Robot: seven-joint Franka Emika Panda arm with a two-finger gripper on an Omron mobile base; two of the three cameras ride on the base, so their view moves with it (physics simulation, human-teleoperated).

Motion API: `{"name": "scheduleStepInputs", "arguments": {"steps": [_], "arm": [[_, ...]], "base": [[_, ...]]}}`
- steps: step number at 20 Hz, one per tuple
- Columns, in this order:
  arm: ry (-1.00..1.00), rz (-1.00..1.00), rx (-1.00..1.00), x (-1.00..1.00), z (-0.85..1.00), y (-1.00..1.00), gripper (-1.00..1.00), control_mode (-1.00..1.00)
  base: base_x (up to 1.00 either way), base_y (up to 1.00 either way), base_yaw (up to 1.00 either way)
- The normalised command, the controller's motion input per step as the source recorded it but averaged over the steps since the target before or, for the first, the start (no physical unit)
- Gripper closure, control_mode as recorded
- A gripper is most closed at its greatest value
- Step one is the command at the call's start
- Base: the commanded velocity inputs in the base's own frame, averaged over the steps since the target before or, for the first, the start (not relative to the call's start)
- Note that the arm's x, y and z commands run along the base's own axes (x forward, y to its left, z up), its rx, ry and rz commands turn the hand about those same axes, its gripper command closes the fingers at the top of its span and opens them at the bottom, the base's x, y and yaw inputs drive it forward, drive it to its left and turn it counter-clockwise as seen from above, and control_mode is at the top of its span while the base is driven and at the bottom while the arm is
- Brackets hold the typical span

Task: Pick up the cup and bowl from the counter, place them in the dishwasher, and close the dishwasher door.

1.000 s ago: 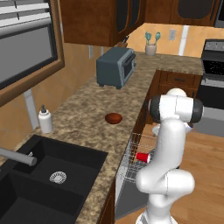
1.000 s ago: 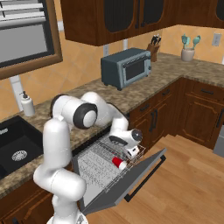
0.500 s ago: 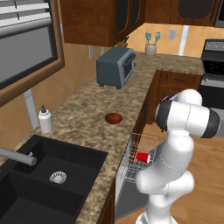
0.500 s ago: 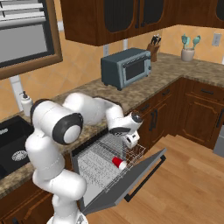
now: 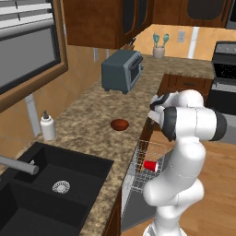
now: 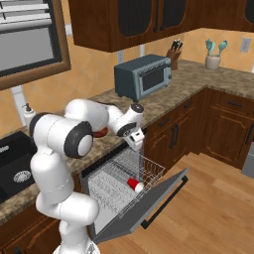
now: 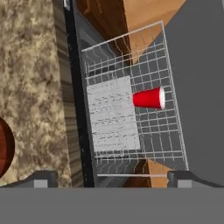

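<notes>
The red cup (image 7: 148,98) lies on its side in the grey wire rack (image 7: 113,118) of the dishwasher (image 6: 124,173), and it shows as the cup (image 6: 134,184) and the cup (image 5: 150,165) in the two base views. The dishwasher door (image 6: 154,203) hangs open, tilted down over the floor. The dark reddish-brown bowl (image 5: 120,124) sits on the granite counter (image 5: 87,120); the hand view catches the bowl (image 7: 4,146) at its left edge. My gripper (image 6: 138,144) hovers open and empty above the counter's front edge and the rack, with its fingertips (image 7: 41,179) far apart.
A grey toaster oven (image 6: 144,77) stands at the back of the counter. A white soap bottle (image 5: 47,126) stands beside the black sink (image 5: 55,184). A knife block (image 6: 173,52) and a utensil holder (image 6: 213,54) sit farther along, and a stove (image 5: 226,73) stands at the far right.
My gripper has risen from just above the cup in the rack and drawn back toward the counter edge. The cup stays lying in the rack.
</notes>
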Motion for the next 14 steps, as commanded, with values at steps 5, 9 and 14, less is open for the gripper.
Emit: {"name": "scheduleStepInputs", "arguments": {"steps": [5, 9, 14], "arm": [[0.21, 0.0, -0.14, 0.53, 0.0, 0.65, -1.0, -1.0], [0.16, 0.0, -0.14, 0.42, 0.0, 0.64, -1.0, -1.0], [0.06, 0.03, -0.02, 0.32, -0.02, 0.43, -1.0, -1.0]], "base": [[0.0, 0.0, 0.0], [0.0, 0.0, 0.0], [0.0, 0.0, 0.0]]}}
